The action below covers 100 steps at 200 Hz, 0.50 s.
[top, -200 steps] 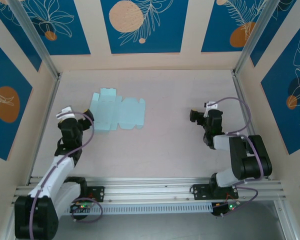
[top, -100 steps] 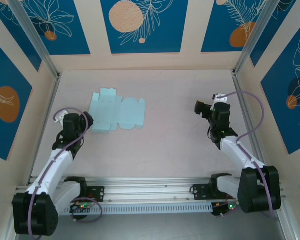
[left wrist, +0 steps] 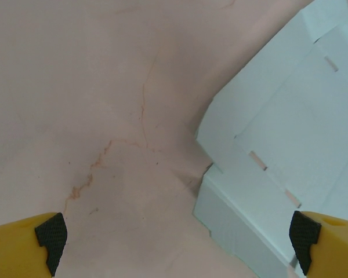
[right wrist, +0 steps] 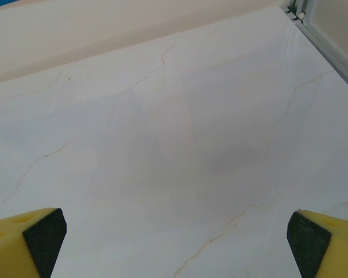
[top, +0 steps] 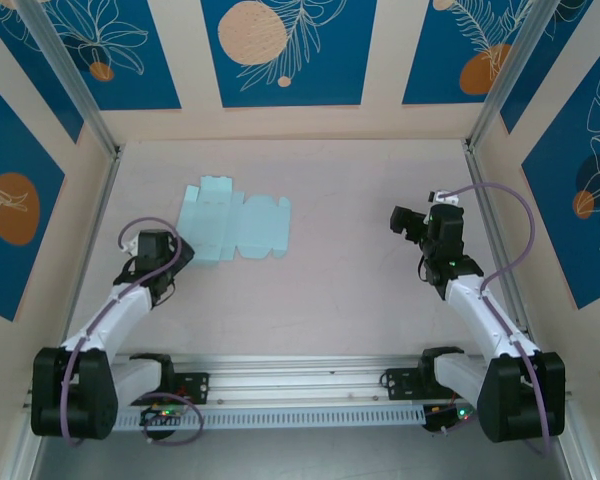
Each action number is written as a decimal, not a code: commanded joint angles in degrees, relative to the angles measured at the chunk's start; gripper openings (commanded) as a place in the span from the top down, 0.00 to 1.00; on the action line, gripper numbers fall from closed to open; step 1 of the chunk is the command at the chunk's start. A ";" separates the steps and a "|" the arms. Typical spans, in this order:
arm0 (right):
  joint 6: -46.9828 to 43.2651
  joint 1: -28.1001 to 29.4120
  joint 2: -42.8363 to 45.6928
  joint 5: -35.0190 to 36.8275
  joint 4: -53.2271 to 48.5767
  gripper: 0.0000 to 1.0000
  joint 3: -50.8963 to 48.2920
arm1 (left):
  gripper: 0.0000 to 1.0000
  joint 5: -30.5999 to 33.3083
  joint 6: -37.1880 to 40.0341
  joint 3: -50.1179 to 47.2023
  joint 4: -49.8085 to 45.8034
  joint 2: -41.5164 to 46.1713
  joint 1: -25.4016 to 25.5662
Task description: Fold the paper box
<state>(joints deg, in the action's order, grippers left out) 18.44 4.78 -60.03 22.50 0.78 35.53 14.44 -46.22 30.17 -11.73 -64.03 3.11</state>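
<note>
The paper box (top: pixel 236 224) lies on the table as a flat pale-blue die-cut sheet with tabs and slots, left of centre. My left gripper (top: pixel 176 260) sits low beside the sheet's near-left corner, open and holding nothing. In the left wrist view the paper box (left wrist: pixel 290 145) takes up the right side, its nearest flap shaded and slightly raised, and the left gripper (left wrist: pixel 178 236) is spread wide with that corner just inside its right fingertip (left wrist: pixel 304 234). My right gripper (top: pixel 401 221) hovers open over bare table well to the right of the sheet. The right gripper (right wrist: pixel 175 240) has nothing between its fingers.
The pale marbled table (top: pixel 340 290) is walled at the back and both sides. Metal posts (top: pixel 472 140) stand at the far corners. A rail (top: pixel 300 385) with both arm bases runs along the near edge. The right wrist view shows the back wall's foot (right wrist: pixel 104 29).
My left arm has lowered, bringing its gripper down toward the sheet's near-left corner. The right arm has unfolded, and its gripper has moved slightly right and farther back. The sheet has not moved.
</note>
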 commanded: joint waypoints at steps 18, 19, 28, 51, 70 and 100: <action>1.93 1.02 1.73 -0.68 -2.10 0.00 2.40 | 0.00 -6.28 -4.32 0.43 3.18 -5.20 -0.92; 1.93 1.02 1.73 -0.70 -2.03 0.00 2.39 | 0.00 -6.45 -4.41 0.38 3.41 -5.35 -0.96; 1.99 1.11 1.74 -0.89 -2.01 0.00 2.36 | 0.00 -8.11 -5.28 0.16 5.19 -6.68 -0.92; 2.20 1.66 1.73 -1.57 -1.48 0.00 2.25 | 0.01 -12.84 -6.41 0.77 9.06 -10.41 -0.88; 2.33 2.10 1.63 -2.07 -0.79 0.00 2.08 | 0.03 -15.73 -7.52 1.54 11.35 -13.53 -0.66; 2.64 2.73 1.31 -2.60 -0.46 0.01 2.61 | 0.14 -17.15 -9.93 1.71 14.79 -17.49 0.10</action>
<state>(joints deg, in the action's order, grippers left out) 19.97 6.83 -59.31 21.23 -0.54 36.34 3.70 -52.62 30.92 -3.05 -77.67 2.79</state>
